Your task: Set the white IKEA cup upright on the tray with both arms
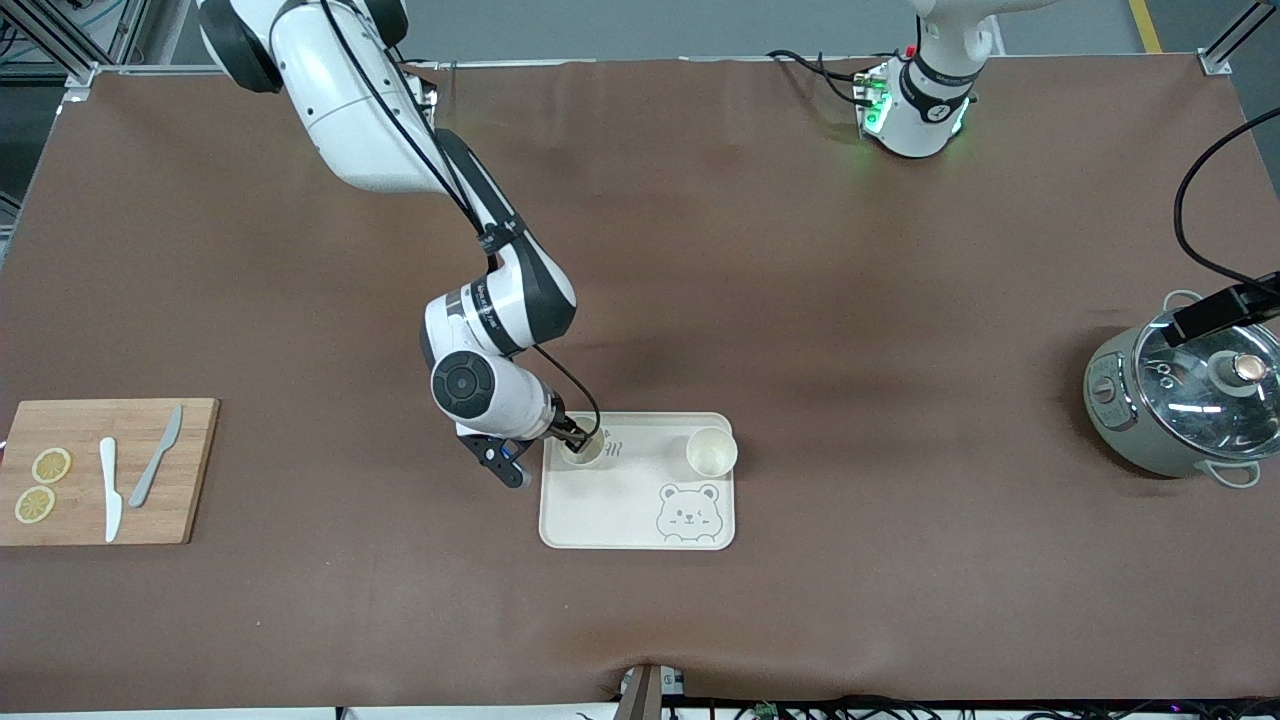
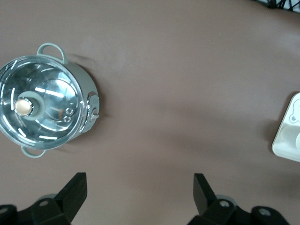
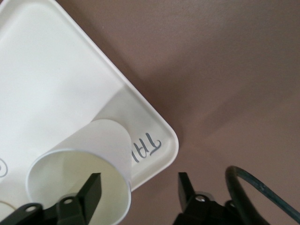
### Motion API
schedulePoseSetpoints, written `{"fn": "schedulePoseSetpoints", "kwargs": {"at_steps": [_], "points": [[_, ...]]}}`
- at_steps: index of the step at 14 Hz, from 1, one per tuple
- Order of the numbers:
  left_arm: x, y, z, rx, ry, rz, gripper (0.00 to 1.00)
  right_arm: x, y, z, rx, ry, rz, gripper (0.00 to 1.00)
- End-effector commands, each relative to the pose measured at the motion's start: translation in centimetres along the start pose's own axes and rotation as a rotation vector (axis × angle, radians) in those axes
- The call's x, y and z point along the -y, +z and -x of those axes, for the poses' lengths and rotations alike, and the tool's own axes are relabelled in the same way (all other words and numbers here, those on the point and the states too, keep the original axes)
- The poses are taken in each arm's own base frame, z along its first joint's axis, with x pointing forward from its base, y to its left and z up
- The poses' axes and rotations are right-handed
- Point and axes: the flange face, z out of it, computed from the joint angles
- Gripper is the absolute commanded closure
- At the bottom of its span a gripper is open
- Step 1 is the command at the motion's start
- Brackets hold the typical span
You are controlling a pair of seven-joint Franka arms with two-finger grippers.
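**Second cup at the tray corner, fingers straddling its wall**

We see one white cup (image 1: 583, 449) upright on the tray (image 1: 620, 525), at the corner nearest the right arm's base; another cup (image 1: 711, 452) stands beside it. The right gripper (image 3: 137, 191) is spread, one finger inside the rim. Lifting off crooked could snag and topple it. The left gripper (image 2: 139, 193) is moving, open, high above the table near the pot (image 1: 1180, 405).

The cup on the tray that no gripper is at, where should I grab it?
Probably its rim, from straight above, one finger inside and one outside: the free cup stands upright on the tray, mouth open, apart from the other cup at the right gripper.
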Motion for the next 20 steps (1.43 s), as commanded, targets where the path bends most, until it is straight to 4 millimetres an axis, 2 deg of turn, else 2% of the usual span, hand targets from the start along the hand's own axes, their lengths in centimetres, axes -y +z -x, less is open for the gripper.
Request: {"fn": "schedulePoseSetpoints", "kwargs": {"at_steps": [1,2,3,5,6,8,9,11,12,14,16,18,20], "points": [[-0.2,-0.2,2.4,0.016,0.027,-0.035,0.0,0.8,-5.2,0.7,0.012,-0.013,0.023,0.0],[-0.3,-0.2,3.2,0.022,0.029,-0.039,0.0,0.9,-6.9,0.2,-0.001,-0.013,0.016,0.0],[-0.3,0.2,3.8,0.033,0.032,-0.043,0.0,0.6,-9.4,0.1,-0.008,-0.014,0.013,0.0],[-0.8,0.4,5.0,0.028,0.044,-0.048,0.0,-0.7,-13.2,-0.3,-0.014,-0.006,0.041,0.0],[-1.2,0.3,5.6,0.017,0.052,-0.048,0.0,-2.0,-15.5,-1.2,-0.041,0.005,0.073,0.0],[-2.0,0.5,6.7,-0.004,0.07,-0.049,0.0,-4.7,-20.5,-1.3,-0.063,0.009,0.128,0.0],[-2.0,0.8,6.7,-0.021,0.08,-0.045,0.0,-6.2,-22.1,-2.5,-0.057,0.026,0.137,0.0],[-2.3,0.9,6.4,-0.027,0.123,-0.041,0.0,-8.3,-25.2,-3.5,-0.036,0.012,0.125,0.0],[-2.7,0.9,6.4,-0.028,0.129,-0.037,0.0,-9.2,-25.9,-3.5,-0.027,-0.016,0.142,0.0],[-3.5,0.3,6.5,-0.039,0.143,-0.027,0.0,-12.0,-29.2,-5.2,-0.033,-0.078,0.112,0.0],[-3.6,0.2,6.7,-0.035,0.147,-0.026,0.0,-15.2,-32.0,-6.7,-0.078,-0.257,0.147,0.0],[-3.8,-0.5,6.7,-0.047,0.15,-0.023,0.0,-17.2,-33.6,-7.6,-0.081,-0.36,0.18,0.0],[-4.1,-0.7,6.8,-0.053,0.156,-0.022,0.0,-19.4,-35.2,-9.0,-0.071,-0.366,0.165,0.0]]}}
